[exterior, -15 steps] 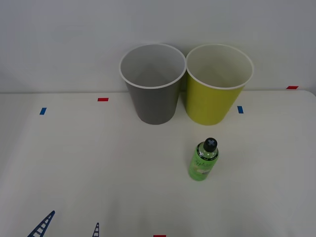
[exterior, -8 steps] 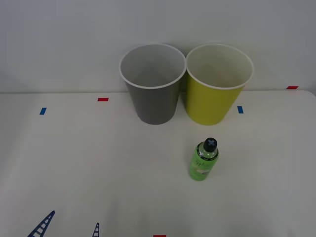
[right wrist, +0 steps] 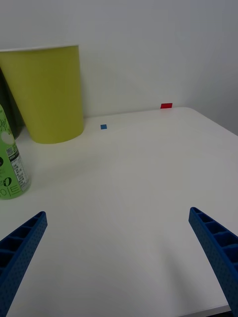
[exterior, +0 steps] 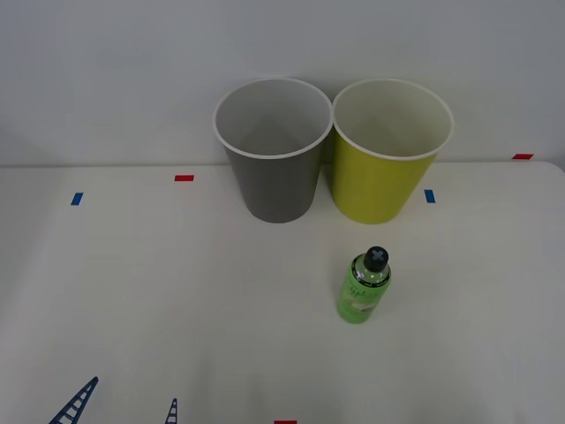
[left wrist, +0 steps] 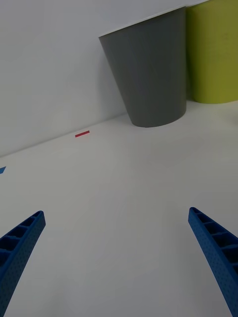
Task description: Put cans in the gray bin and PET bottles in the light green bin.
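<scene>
Altogether: one gray bin (exterior: 272, 150), one light green bin (exterior: 389, 152), one PET bottle (exterior: 363, 287).

Blue, ribbed, tapering fingers (left wrist: 213, 252) with dotted sides.

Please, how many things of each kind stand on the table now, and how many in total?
Bins: 2, the gray bin and the light green bin
PET bottles: 1, the green bottle
Cans: 0
Total: 3
</scene>
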Controlling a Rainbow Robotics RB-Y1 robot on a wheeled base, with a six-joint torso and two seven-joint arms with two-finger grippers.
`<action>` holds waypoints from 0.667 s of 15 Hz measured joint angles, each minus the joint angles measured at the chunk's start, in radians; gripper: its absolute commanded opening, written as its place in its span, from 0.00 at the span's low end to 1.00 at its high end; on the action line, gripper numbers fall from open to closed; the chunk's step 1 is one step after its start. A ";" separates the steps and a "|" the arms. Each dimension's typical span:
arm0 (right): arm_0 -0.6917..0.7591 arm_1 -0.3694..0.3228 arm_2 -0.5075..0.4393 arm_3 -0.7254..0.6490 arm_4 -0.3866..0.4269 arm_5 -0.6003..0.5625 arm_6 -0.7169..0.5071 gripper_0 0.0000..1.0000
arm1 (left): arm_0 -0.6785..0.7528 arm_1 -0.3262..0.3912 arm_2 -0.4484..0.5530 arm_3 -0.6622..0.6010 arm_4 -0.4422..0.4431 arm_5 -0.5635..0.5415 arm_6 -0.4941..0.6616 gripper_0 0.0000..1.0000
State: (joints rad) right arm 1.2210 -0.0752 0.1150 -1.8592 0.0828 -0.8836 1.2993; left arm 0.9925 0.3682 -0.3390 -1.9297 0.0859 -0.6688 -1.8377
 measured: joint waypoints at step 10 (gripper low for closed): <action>0.000 0.000 0.000 0.000 0.000 0.000 0.000 1.00 | 0.000 0.000 0.000 0.000 0.000 0.000 0.000 1.00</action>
State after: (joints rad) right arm 1.2210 -0.0752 0.1150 -1.8592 0.0828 -0.8836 1.2993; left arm 0.9925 0.3682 -0.3390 -1.9297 0.0859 -0.6688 -1.8377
